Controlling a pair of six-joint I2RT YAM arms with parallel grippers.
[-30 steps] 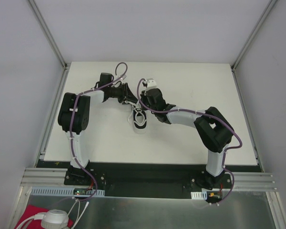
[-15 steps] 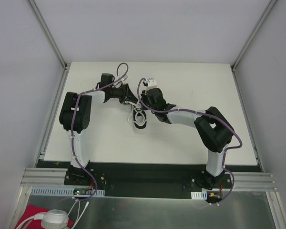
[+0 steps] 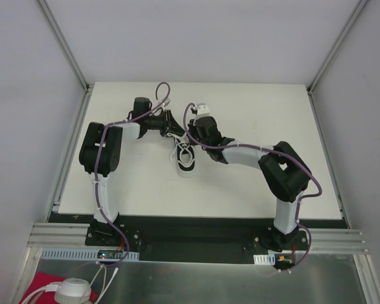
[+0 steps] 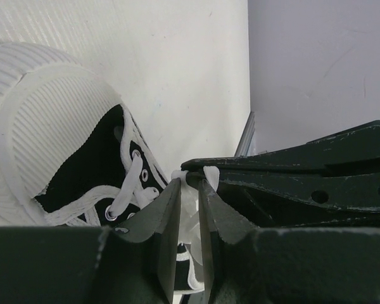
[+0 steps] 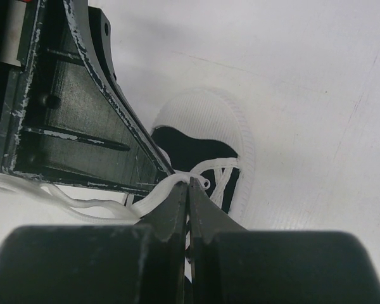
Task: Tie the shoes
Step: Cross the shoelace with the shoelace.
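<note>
Sneaker (image 5: 191,143) heel hidden by right end effector (image 5: 188,185) pinching laces (image 5: 149,199).

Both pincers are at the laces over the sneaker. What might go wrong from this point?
1. The left pincer and right pincer meet almost tip to tip on the lace, so they may knock together or jam.
2. The left jaws stand narrow around the lace, but a firm pinch is not clear. The lace may slip out under a pull.
3. Nothing holds the sneaker down, so a pull may drag or tip it.
</note>
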